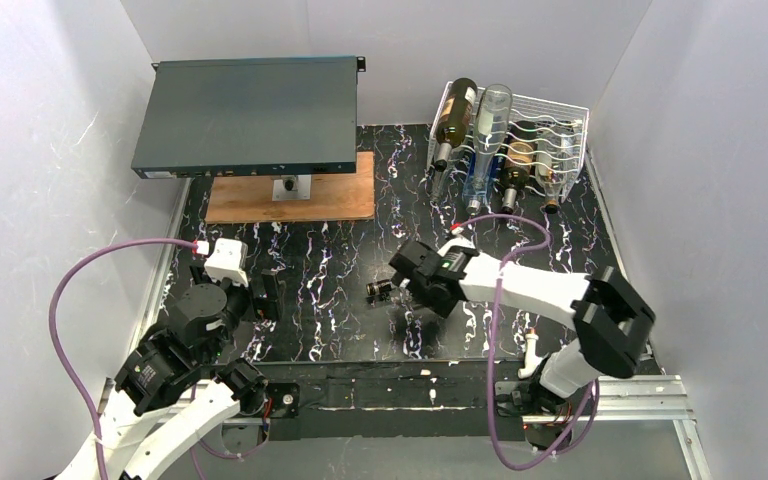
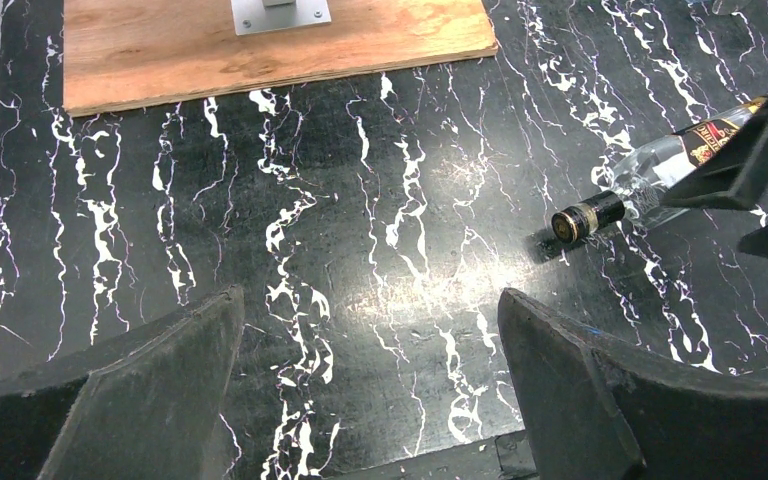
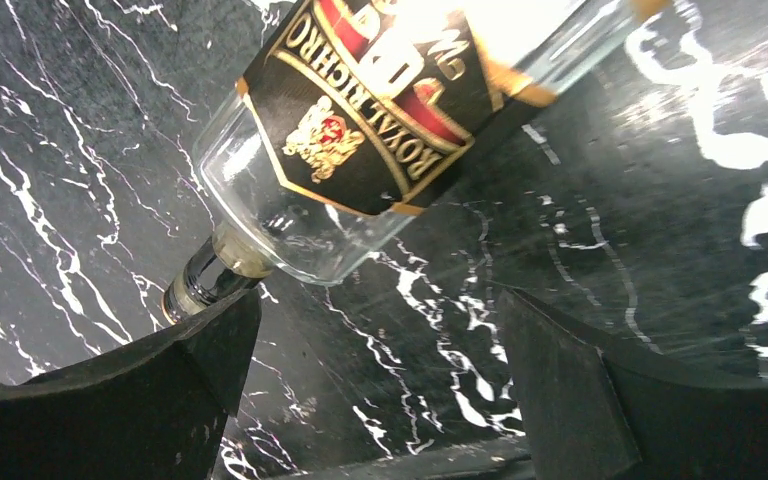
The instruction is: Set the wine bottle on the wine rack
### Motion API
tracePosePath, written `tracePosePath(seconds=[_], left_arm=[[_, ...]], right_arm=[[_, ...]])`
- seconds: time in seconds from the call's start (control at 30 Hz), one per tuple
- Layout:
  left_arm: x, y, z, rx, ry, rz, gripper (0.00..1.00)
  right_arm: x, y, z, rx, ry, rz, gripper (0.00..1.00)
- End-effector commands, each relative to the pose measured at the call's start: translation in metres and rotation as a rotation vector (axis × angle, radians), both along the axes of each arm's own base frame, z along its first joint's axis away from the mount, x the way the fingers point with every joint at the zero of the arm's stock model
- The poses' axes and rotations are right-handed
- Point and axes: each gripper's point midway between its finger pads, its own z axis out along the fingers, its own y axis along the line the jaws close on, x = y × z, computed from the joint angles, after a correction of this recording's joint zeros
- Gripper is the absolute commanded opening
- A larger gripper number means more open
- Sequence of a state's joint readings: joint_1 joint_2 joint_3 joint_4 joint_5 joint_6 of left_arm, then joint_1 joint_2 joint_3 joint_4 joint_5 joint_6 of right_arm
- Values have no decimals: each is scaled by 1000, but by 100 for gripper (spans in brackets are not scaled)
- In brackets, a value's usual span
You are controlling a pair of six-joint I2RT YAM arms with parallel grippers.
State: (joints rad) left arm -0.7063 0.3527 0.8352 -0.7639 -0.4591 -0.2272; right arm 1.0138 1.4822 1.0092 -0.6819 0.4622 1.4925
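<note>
Our left gripper point(image 2: 370, 345) and right gripper point(image 3: 375, 335) both stand spread. The wine bottle point(image 3: 360, 140) lies mid-frame, and closing off-centre could roll it away.

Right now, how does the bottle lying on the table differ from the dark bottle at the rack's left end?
The loose bottle lies flat on the table; the dark bottle rests cradled in the wine rack, neck sticking out front. The loose bottle is clear glass with a black label; the dark bottle is brown with a pale one. Both are labelled.
</note>
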Motion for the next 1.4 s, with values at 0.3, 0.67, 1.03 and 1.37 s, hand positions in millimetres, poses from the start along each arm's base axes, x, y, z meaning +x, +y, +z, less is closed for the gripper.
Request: tracePosePath(seconds=[0.3,0.67,1.03,1.37], left_arm=[[0,4,-1,12,-10,12,98],[1,3,-2,16,-3,9,98],[1,2,-3,17,0,4,98],[2,-2,-5,23,12,-13,98]], right_arm=[[24,69,-31,72,-30,-143,98],[37,57,-21,6,-120,-117,98],[43,4,-5,17,-241,126,98],[71,-82,6,110,-336,219,98]])
